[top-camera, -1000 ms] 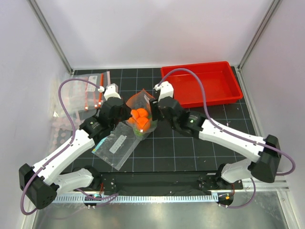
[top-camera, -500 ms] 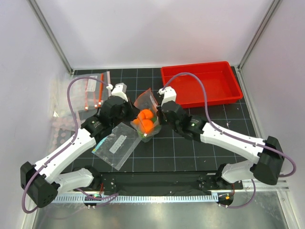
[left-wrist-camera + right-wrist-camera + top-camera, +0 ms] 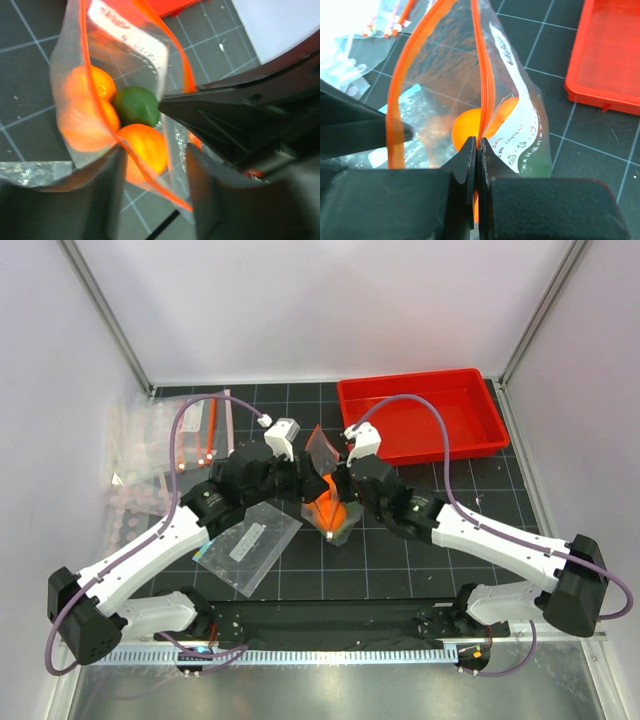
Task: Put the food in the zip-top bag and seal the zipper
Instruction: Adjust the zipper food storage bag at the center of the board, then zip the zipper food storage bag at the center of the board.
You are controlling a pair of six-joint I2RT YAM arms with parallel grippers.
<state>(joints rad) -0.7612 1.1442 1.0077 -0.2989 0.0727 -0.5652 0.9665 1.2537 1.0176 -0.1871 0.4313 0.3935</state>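
The zip-top bag (image 3: 322, 452) stands mid-table between both grippers, mouth up and spread open. Inside it lies the food: orange fruits (image 3: 145, 147) and a smooth dark green one (image 3: 136, 106), seen as an orange clump (image 3: 332, 510) from above. My right gripper (image 3: 477, 145) is shut on one side of the red-orange zipper (image 3: 482, 75), next to the white label (image 3: 517, 132). My left gripper (image 3: 155, 150) is open, with the opposite zipper edge running loosely between its fingers (image 3: 107, 195). The two grippers (image 3: 303, 480) (image 3: 338, 485) nearly meet at the bag.
A red tray (image 3: 420, 420) sits at the back right. A clear pouch with a teal-blue edge (image 3: 245, 545) lies flat in front of the left arm. More clear bags (image 3: 185, 435) are piled at the back left.
The right gripper has shut on the bag's zipper edge and the left gripper has opened, letting go of its side. Both arms and the bag have shifted right.
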